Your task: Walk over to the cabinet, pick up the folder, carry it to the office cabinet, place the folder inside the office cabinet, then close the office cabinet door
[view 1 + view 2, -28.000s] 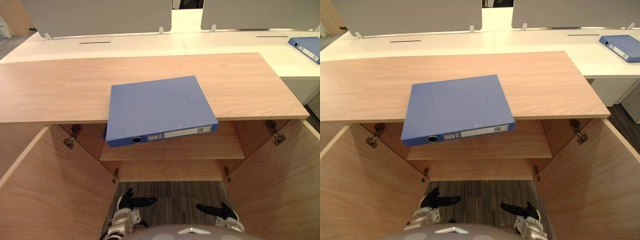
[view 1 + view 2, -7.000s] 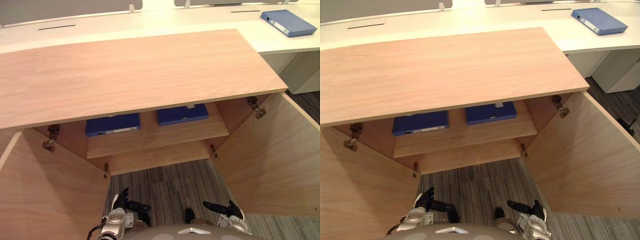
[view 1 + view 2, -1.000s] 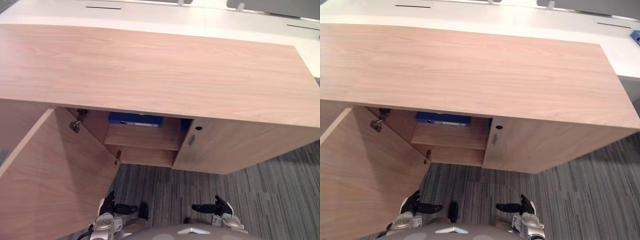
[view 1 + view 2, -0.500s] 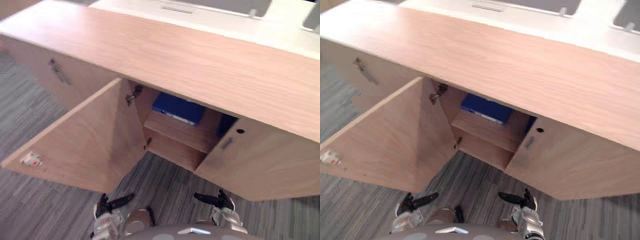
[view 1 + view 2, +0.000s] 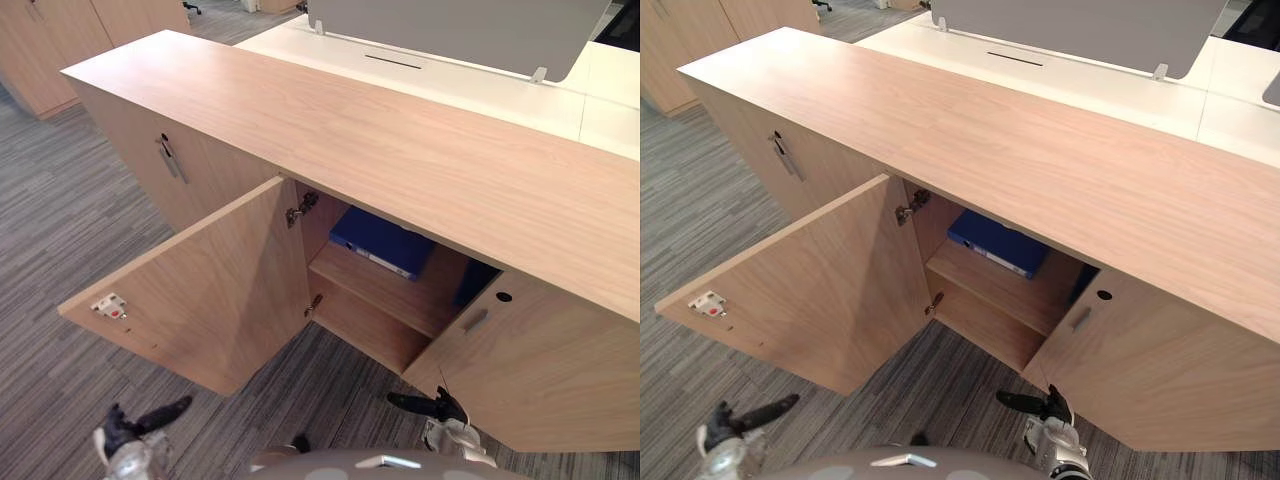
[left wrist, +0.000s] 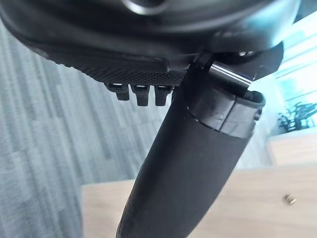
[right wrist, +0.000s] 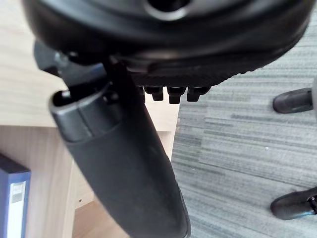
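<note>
Hanging low at the lower left of the left eye view: left hand [image 5: 150, 418], fingers straight and relaxed, empty, over striped grey carpet [image 5: 60, 230].

Right hand [image 5: 432, 406]: lower right of centre, fingers likewise loose and extended, nothing in its grasp. It is just in front of the lower edge of the right door [image 5: 540, 380].

Right door: pale wood and nearly against the cabinet front, with a gap left at its free edge. It carries a short bar handle [image 5: 475, 319] and a small round hole above it.

Left door [image 5: 220, 290]: swung wide open across the centre left of the frame. There is a white catch plate [image 5: 108, 306] near its outer corner and two metal hinges [image 5: 300, 208] at the cabinet side.

Office cabinet [image 5: 400, 150]: long wood-grain top running from upper left to right edge, interior open between the two doors.

Blue folder [image 5: 385, 243]: lying flat on the upper shelf [image 5: 390, 290] inside the cabinet, spine label facing outward, apart from both hands. It also shows at the lower left of the right wrist view [image 7: 12, 198].

Second blue item [image 5: 475, 280]: same shelf, mostly hidden behind the right door.

Neighbouring door [image 5: 140, 150]: closed, at left, with a metal handle.

White desk [image 5: 480, 85] with grey screen [image 5: 450, 25]: behind the cabinet, at the top of the frame.
</note>
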